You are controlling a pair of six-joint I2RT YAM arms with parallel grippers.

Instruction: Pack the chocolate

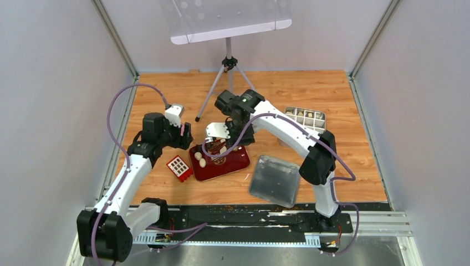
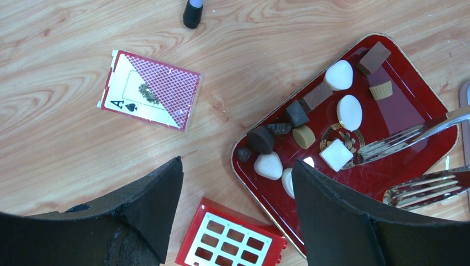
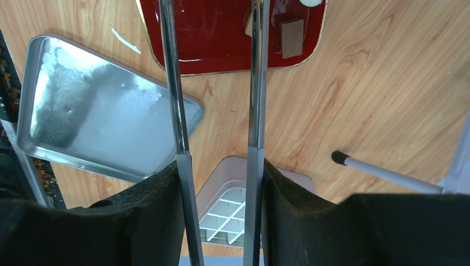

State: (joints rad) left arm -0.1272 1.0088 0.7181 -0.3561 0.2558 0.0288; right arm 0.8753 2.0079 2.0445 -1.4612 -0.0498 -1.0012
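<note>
Red tray [image 2: 399,105] sits mid-bench [image 2: 55,155], slightly askew. The chocolates [image 2: 349,112] lie loose in the tray, bunched toward the end nearest the left hand. They are cream ovals, dark and brown blocks, one round dark piece and one tan disc. One brown block [image 3: 292,37] lies alone at a far corner of the tray.

Left hand [image 2: 236,183]: released, fingers wide apart with nothing between them. It hangs above the bench over the tray's near corner.

Right hand [image 3: 217,166]: carries two forks [image 2: 399,138] as long fingers. They stand apart with nothing between them, so the hand is released. The tines are over the tray's bare middle, beside a white square piece; I cannot tell if they touch it.

Small red box with a white grid [image 2: 230,241]: just beside the tray's near edge, touching it.
Playing card [image 2: 149,88]: on the bench, well away from the tray.
Tripod foot [image 2: 193,14]: beyond the card.
Silvery lid [image 1: 275,180]: near the tray, on the right arm's side.
Gridded tin [image 1: 305,117]: further out on that side, its contents too small to read.
</note>
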